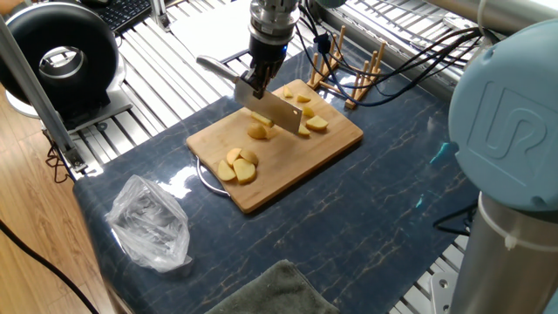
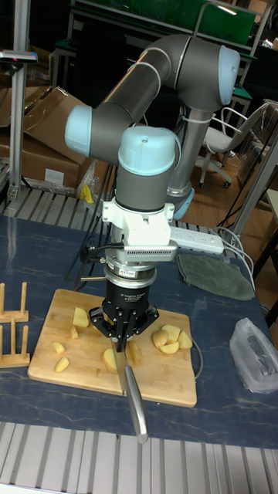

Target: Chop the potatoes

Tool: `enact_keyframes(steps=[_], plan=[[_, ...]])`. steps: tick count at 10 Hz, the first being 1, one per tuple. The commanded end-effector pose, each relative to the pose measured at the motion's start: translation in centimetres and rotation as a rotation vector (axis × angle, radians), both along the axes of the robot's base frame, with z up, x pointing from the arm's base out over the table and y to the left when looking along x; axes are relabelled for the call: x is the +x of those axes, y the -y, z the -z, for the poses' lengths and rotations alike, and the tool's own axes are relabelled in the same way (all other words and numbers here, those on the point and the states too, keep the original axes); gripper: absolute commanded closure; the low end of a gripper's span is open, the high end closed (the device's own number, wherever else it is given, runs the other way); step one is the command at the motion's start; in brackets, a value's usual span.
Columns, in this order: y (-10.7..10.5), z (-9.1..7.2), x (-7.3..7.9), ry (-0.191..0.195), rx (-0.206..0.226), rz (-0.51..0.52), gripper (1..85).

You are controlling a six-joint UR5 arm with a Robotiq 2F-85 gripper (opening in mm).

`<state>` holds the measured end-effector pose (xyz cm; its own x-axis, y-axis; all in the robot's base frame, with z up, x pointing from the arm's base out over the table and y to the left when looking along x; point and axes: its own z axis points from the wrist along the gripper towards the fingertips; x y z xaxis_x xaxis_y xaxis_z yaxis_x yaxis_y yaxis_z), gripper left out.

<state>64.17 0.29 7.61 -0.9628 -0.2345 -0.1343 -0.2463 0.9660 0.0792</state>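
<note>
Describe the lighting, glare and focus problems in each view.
Fixed view: overhead light glares white off the dark tabletop beside the bamboo board, and the arm's blue joint cap looms soft at the right edge. Tall fixed view: the background is dim, while the gripper partly hides the potatoes.

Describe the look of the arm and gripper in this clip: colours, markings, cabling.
The arm has dark grey tube links with light blue round joint caps; one cap carries an embossed UR logo. A white flange with a grey ribbed band sits above the black gripper, which bears small white lettering too fine to read. Black cables trail from the wrist.
</note>
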Motion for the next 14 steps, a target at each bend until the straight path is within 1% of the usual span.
enact_keyframes(steps=[1,2,4,5,7,9,12,14], plan=[[0.0,0.2,0.0,0.008,0.011,-0.002,84.7],[0.0,0.6,-0.1,0.011,0.011,-0.005,84.7],[0.6,1.1,-1.2,-0.009,-0.010,-0.033,84.7],[0.7,1.2,-1.5,-0.009,-0.009,-0.037,84.7],[0.8,0.9,-1.9,-0.019,-0.010,-0.045,84.7],[0.7,0.4,-2.0,-0.029,-0.015,-0.041,84.7],[0.3,0.3,-2.2,-0.033,-0.009,-0.029,84.7],[-0.1,-0.5,-2.3,-0.043,-0.011,-0.018,84.7]])
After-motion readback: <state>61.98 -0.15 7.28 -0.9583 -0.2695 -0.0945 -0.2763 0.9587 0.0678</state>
